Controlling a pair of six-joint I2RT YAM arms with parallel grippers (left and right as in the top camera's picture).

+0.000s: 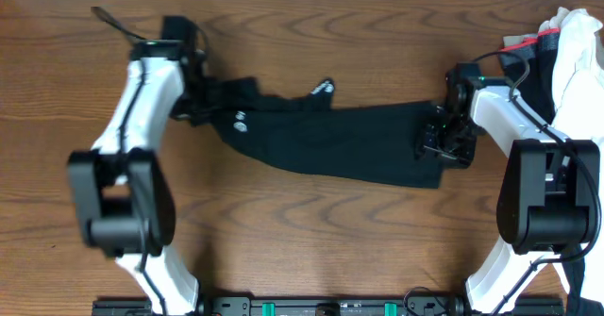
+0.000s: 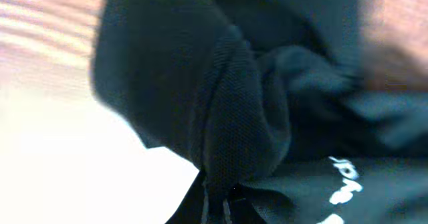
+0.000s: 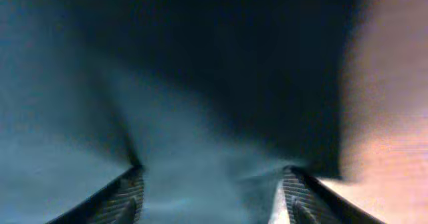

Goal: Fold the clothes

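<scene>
The clothes (image 1: pixel 340 141), a black T-shirt, lie bunched in a long strip across the middle of the wooden table (image 1: pixel 311 241). A small white logo (image 1: pixel 240 121) and a white neck label (image 1: pixel 324 89) show near the left end. My left gripper (image 1: pixel 193 104) is shut on the shirt's left end; in the left wrist view its jaws (image 2: pixel 217 204) pinch a thick fold of the fabric (image 2: pixel 234 117). My right gripper (image 1: pixel 439 137) is at the shirt's right end. In the right wrist view its fingers (image 3: pixel 127 197) stand apart with the black cloth (image 3: pixel 200 83) spread between them.
At the back right corner lies a pile: a white cloth (image 1: pixel 576 52) and a black garment with a red band (image 1: pixel 528 47), just behind the right arm. Both arm bases stand at the table's front edge.
</scene>
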